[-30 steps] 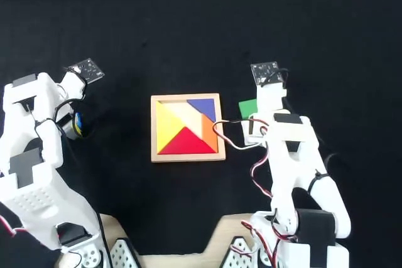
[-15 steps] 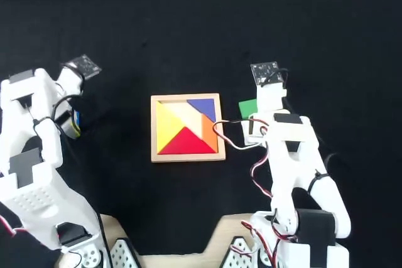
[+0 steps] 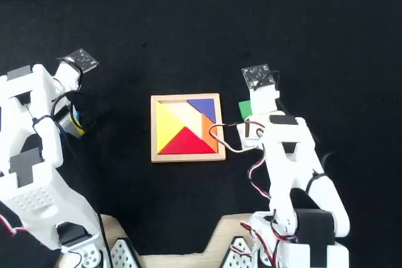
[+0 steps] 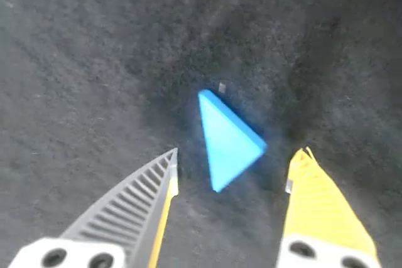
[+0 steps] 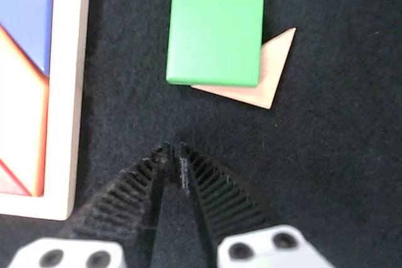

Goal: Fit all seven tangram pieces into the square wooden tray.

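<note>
Tangram pieces (image 3: pixel 183 140) partly fill the wooden tray (image 3: pixel 188 157) at the middle of the table (image 3: pixel 188 29), a green square (image 5: pixel 215 37) overlaps a tan triangle (image 5: pixel 267 80) beside the tray's right edge near the closed, empty right gripper (image 5: pixel 174 149), and the spread left gripper (image 4: pixel 239 150) straddles a blue triangle (image 4: pixel 227 139) toward the table's left edge.

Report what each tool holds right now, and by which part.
Nothing is held. The left tool stands open around the blue triangle without touching it. The right tool is shut on nothing, short of the green square.
</note>
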You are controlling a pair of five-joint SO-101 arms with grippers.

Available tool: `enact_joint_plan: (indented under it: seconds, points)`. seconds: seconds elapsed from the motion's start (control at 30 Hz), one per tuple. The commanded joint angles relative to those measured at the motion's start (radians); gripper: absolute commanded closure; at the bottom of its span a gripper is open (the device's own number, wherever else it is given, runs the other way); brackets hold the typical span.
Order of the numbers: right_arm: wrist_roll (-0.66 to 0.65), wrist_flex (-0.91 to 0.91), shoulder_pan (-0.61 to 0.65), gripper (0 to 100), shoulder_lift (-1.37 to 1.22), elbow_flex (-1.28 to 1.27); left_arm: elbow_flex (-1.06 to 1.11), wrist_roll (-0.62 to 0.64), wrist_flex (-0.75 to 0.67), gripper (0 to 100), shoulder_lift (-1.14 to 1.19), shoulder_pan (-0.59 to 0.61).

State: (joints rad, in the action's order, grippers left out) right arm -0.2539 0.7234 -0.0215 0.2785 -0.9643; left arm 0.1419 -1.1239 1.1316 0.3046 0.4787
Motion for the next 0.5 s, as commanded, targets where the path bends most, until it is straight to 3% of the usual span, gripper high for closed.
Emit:
enact_joint_plan:
  seconds: [0.0,0.3,0.47]
  points:
    - [-0.011,-0.008,0.020,98.6,0.005,0.005,0.033,-0.008,-0.043,72,-0.008,0.002]
    - [-0.011,-0.011,0.020,98.6,0.004,0.005,0.050,-0.038,-0.051,73,-0.008,-0.016]
    - [-0.012,-0.009,0.020,98.6,0.004,0.005,0.056,-0.066,-0.040,87,-0.008,-0.015]
